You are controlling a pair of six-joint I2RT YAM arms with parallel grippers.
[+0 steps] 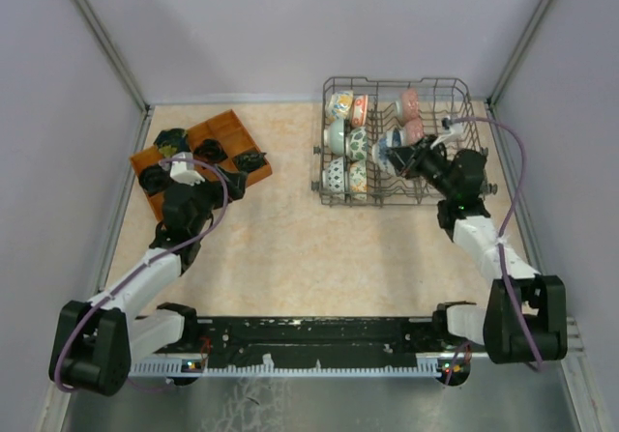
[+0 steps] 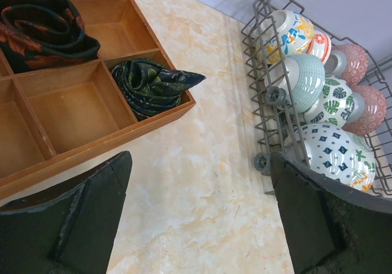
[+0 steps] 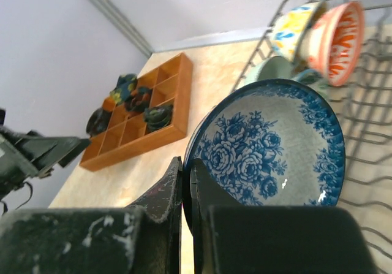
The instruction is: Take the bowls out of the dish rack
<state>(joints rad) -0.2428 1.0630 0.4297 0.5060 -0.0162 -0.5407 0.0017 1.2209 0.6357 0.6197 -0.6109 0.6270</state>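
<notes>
Pale lilac walls close in a beige marbled table [image 1: 290, 248]. At the upper right of the top view stands the dish rack [image 1: 440, 81], a grey wire basket, with the bowls [image 1: 346, 142] set on edge among its tines. At the upper left lies a wooden tray [image 1: 227, 128] of compartments, some holding dark folded cloths [image 2: 150, 84].

The right gripper [image 3: 187, 171] reaches over the right half of the rack. Its jaws are clenched on the rim of a blue floral bowl [image 3: 263, 145], one finger inside and one outside. The bowl is held in the air above the rack's wires. The left gripper [image 2: 201, 160] hovers over the table by the tray's near edge, jaws spread wide, grasping nothing.

The step in hand looks like carrying this bowl away. A thin rim pinch invites the bowl to swing, so the carry should be slow and steady. The orange-striped bowl [image 3: 337, 35] stands close behind, so any dip risks a knock. It should travel toward bare table at the lower centre.
</notes>
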